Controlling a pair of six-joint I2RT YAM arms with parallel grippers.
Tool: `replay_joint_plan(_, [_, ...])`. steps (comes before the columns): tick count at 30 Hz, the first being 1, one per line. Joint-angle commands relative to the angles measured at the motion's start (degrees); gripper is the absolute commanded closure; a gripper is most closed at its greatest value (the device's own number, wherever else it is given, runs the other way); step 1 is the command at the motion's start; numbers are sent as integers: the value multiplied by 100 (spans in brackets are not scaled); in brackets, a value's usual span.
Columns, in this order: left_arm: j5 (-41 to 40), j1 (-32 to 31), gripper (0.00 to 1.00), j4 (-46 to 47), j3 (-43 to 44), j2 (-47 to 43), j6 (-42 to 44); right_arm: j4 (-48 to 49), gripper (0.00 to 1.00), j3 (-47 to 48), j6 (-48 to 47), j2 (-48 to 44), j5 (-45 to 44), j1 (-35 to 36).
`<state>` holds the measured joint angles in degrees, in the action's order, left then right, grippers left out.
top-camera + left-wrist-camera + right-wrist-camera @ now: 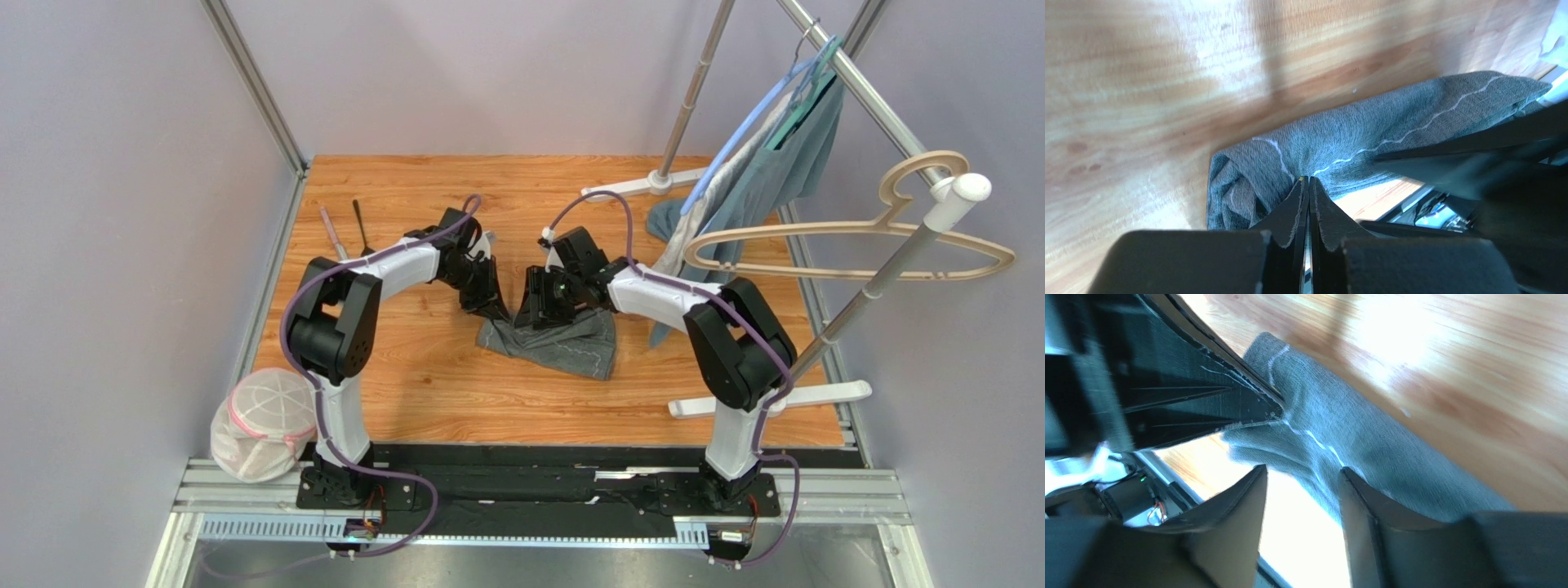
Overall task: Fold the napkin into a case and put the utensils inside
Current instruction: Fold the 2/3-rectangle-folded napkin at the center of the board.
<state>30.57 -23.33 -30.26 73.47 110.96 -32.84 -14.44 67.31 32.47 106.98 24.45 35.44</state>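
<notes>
The dark grey napkin (567, 342) lies crumpled at the table's middle, its far edge lifted between the two grippers. My left gripper (489, 301) has its jaws together on a gathered fold of the napkin (1339, 138), and the pale stitching converges at its tips (1309, 179). My right gripper (540, 306) is open just beside it. Its fingers (1303, 471) stand apart, with the napkin (1352, 432) touching the right finger and reaching into the gap above the bright table. The silver knife (334, 233) and the black spoon (363, 227) lie at the far left of the table.
A metal garment rack (902, 263) stands on the right with a teal-grey garment (785, 153) and a beige hanger (859, 239); its feet (773, 399) rest on the table. A white mesh bag (261, 423) sits at the front left corner.
</notes>
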Motion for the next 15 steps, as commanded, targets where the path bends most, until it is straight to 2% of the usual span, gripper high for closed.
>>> replay_joint_plan(1, [11,4,94,108,-140,-417,190,-1622,47,800,-346,-582,-1055,-63])
replay_joint_plan(9, [-156,4,94,179,-369,-566,181,-2809,47,1723,-663,-37,-1829,-520])
replay_joint_plan(15, [-262,13,94,196,-439,-602,164,-2968,47,1619,-777,59,-1953,-670])
